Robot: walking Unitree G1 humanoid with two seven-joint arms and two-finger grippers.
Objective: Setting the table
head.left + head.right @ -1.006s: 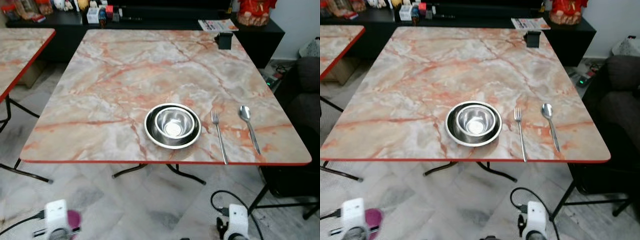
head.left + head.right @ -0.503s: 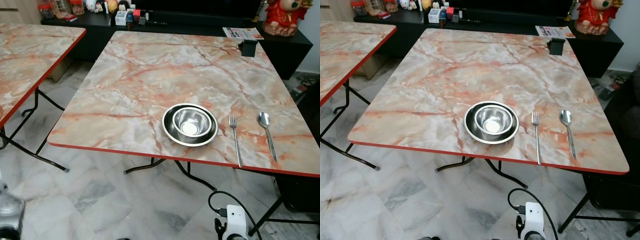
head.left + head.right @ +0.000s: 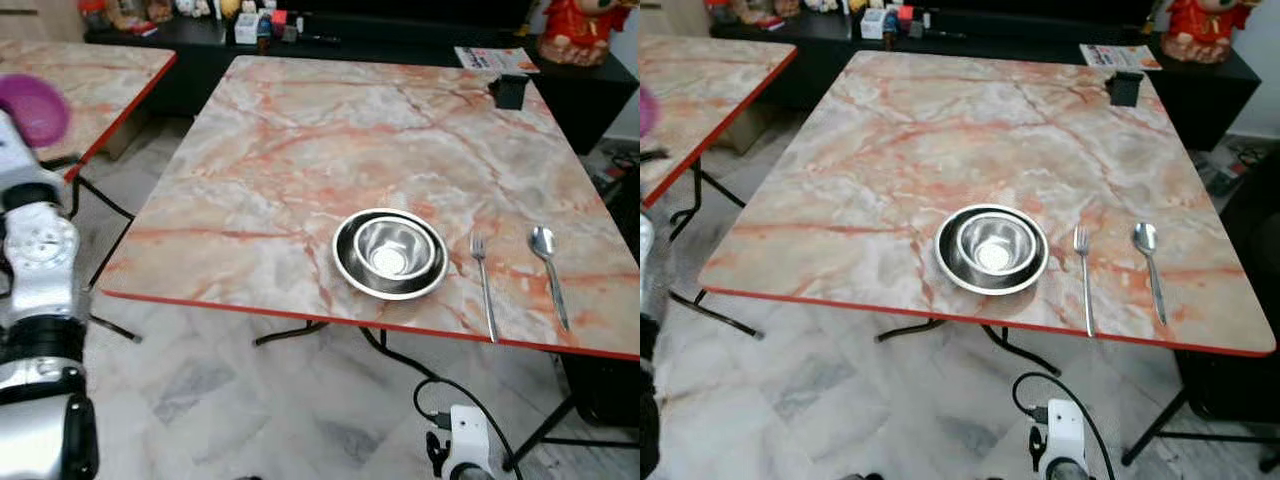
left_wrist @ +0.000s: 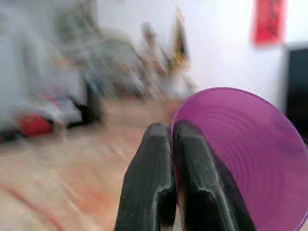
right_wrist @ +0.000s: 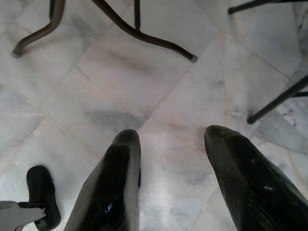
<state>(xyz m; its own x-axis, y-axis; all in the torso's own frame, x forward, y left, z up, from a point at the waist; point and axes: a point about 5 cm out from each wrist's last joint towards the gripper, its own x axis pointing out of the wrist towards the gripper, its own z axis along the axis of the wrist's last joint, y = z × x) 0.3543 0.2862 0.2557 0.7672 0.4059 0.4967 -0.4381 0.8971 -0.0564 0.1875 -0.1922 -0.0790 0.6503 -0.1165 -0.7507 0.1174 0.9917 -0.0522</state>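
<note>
The table (image 3: 300,150) is already partly set. Near its front edge a steel bowl (image 3: 390,250) sits inside a plate (image 3: 345,268). To the right of them lie a fork (image 3: 484,285) and then a spoon (image 3: 548,265), side by side and a little apart.

The left gripper (image 4: 175,192) is raised at the left, away from the table. Its fingers are pressed together on the rim of a purple cup (image 4: 236,159), so the cup is held and not yet placed. The right gripper (image 5: 175,187) hangs low over the floor (image 5: 159,91) with its fingers spread and nothing between them.

I think the place setting is nearly finished. What remains is to bring the cup over and put it down near the plate, probably on the free side to its left.
</note>
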